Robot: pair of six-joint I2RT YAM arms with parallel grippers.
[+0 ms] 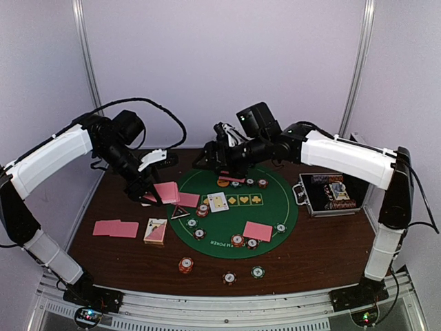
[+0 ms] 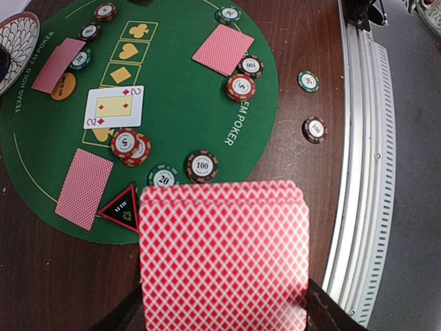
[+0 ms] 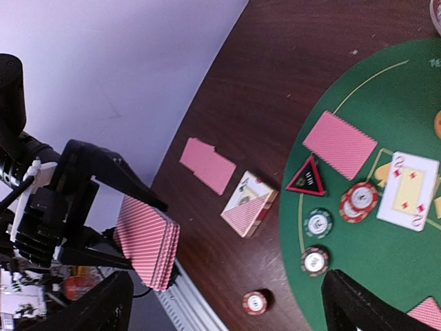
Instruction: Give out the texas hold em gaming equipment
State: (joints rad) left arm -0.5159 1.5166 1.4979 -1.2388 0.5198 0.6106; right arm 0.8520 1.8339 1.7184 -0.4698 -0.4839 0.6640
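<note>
My left gripper (image 1: 148,193) is shut on a deck of pink-backed cards (image 1: 166,192), held above the round green mat's (image 1: 272,210) left edge. The deck fills the lower middle of the left wrist view (image 2: 224,255) and shows in the right wrist view (image 3: 148,249). My right gripper (image 1: 210,160) hovers open and empty over the mat's far side, its fingers (image 3: 351,303) wide apart. Face-down cards lie at the mat's left (image 1: 187,200), front right (image 1: 258,231) and far edge (image 1: 231,179), and on the table at left (image 1: 115,228). A face-up two of diamonds (image 1: 218,201) and a black-red triangle marker (image 1: 180,212) lie on the mat.
Chips (image 1: 238,241) are scattered round the mat, and three lie on the table in front (image 1: 186,265). A card box (image 1: 156,231) lies left of the mat. An open chip case (image 1: 331,193) stands at the right. A patterned saucer (image 2: 14,41) sits by the mat's far edge.
</note>
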